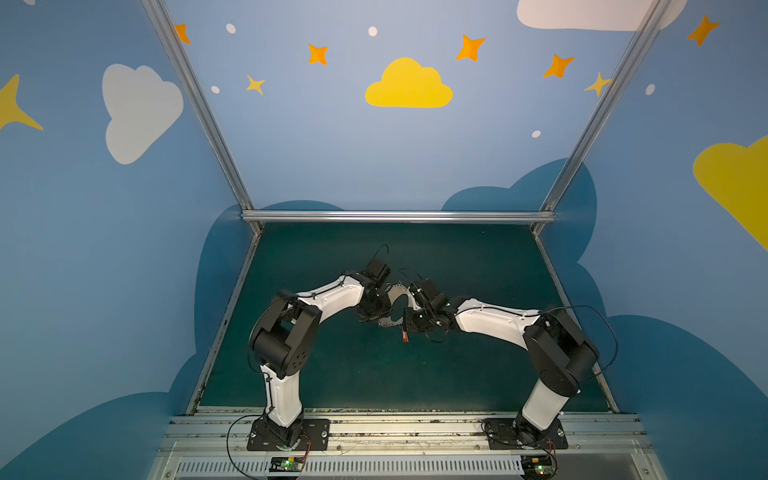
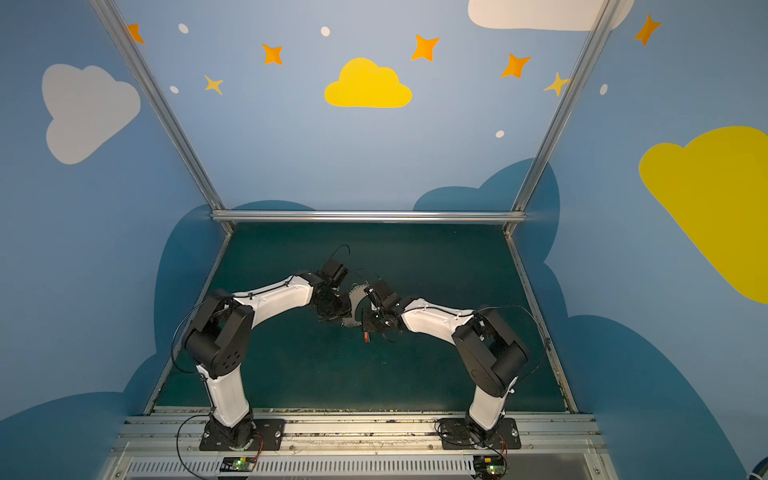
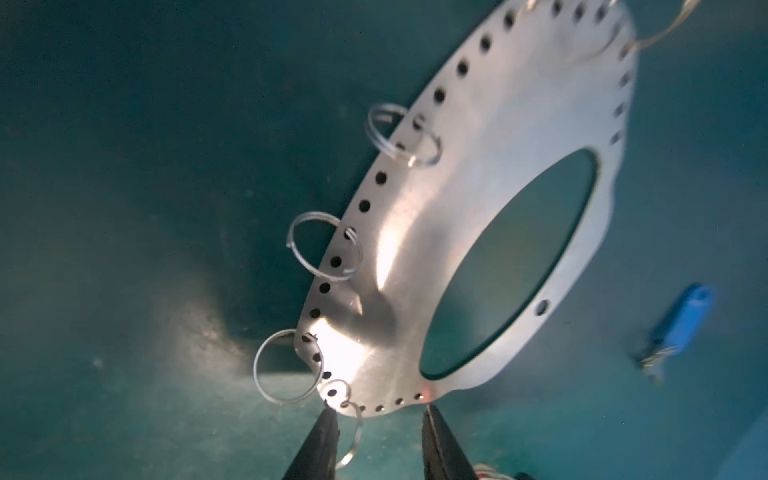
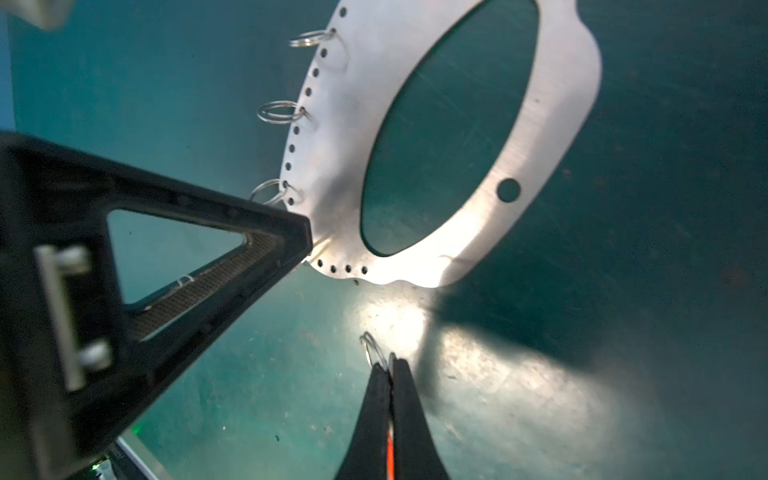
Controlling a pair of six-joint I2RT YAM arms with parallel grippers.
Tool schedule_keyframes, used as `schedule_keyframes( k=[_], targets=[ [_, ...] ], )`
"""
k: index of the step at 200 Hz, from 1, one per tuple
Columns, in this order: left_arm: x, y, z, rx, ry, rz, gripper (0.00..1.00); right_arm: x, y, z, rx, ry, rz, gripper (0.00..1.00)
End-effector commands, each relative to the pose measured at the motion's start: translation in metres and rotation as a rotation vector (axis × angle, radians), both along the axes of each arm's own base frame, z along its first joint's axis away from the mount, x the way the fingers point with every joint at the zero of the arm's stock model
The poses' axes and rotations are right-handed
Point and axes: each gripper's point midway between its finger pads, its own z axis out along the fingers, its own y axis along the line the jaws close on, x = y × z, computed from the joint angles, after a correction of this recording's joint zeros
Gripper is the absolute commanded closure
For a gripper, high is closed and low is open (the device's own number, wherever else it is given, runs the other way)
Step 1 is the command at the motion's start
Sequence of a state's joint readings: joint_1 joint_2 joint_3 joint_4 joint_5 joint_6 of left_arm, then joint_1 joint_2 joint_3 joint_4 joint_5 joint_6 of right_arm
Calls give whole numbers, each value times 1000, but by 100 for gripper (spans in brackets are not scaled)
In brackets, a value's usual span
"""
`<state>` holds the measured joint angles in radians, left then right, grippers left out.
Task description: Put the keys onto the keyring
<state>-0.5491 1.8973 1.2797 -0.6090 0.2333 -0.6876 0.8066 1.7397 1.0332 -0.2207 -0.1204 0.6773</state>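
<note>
My left gripper (image 3: 380,413) is spread at the bottom of its wrist view. The keyring (image 3: 457,187) sits right off the fingertips, its holed edge at the gap between them, and the plate stretches away to the upper right. One wire ring (image 3: 353,432) hangs from that edge between the jaws, close to the left one. The blue key (image 3: 681,320) lies on the mat (image 3: 124,208) at the right of frame, well apart from the plate.

Over on the other wrist view, my right gripper (image 4: 388,368) is pressed together, pinching the red key (image 4: 389,451). Its split ring (image 4: 370,347) pokes past the tips, just below the keyring's lower edge and not touching it. In a top view the red tag (image 1: 404,336) dangles under that gripper at centre frame.
</note>
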Motion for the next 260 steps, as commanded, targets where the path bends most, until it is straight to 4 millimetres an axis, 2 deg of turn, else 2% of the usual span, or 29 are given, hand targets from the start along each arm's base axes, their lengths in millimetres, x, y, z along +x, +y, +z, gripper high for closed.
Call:
schedule_keyframes(
  k=[1,15,60,88,109,147,189,260],
  targets=[
    [-17,7,-2,78,65,-100,64,3,-5,9,17,-21,-22,100],
    [-13,11,-3,114,50,-107,65,3,-5,10,20,-22,-24,100],
    [-12,13,-13,146,66,-114,83,4,-2,12,38,-22,-21,100],
    [-11,18,-17,177,69,-114,88,3,-2,11,43,-19,-19,100],
    [-10,20,-20,191,76,-119,96,3,-1,11,48,-18,-18,100],
    [-7,13,-12,140,53,-91,96,1,6,11,61,-21,8,100],
    [-1,-3,3,-27,9,19,96,6,16,8,63,-24,31,100],
    [7,-16,11,-144,-22,131,96,14,30,-1,19,3,50,100]
  ],
)
